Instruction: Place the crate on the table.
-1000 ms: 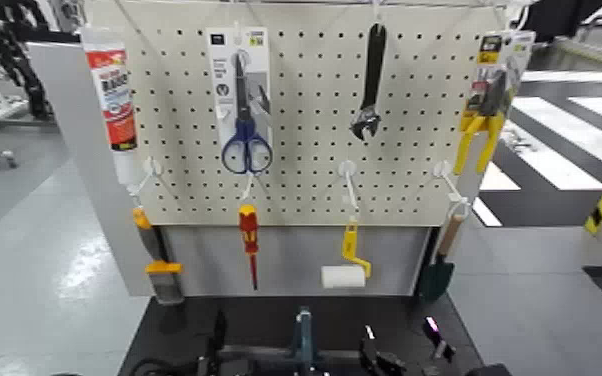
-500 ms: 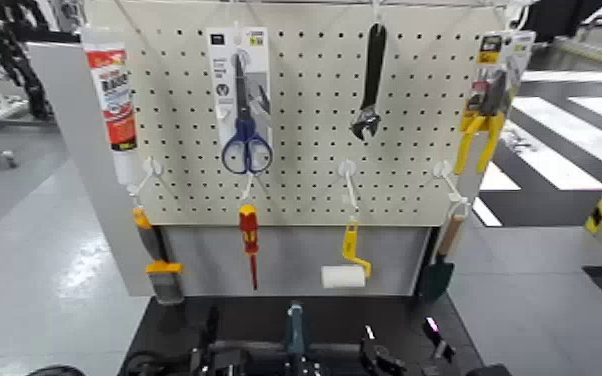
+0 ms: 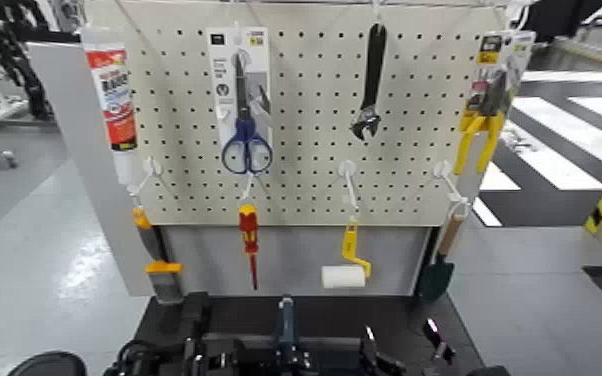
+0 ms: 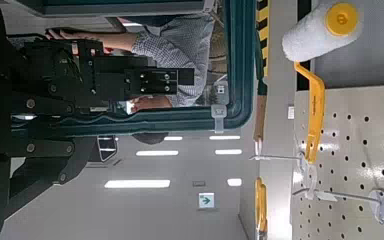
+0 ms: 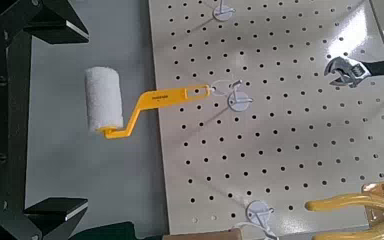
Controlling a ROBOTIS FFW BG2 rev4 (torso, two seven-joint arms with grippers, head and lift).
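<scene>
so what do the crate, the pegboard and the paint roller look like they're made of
Crate: apparently moulded plastic, dark blue-grey and matte; its rim and side show clearly.
Pegboard: cream perforated sheet with even rows of holes, painted metal or hardboard, cannot tell which.
Paint roller: fuzzy white fabric sleeve on a glossy yellow handle, probably plastic.

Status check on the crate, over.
Left claw, right claw low at table front. Crate between them, touchdown unconfirmed. Roller hangs just beyond.

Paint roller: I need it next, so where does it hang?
Head view: the paint roller hangs low on the pegboard, right of the red screwdriver.
</scene>
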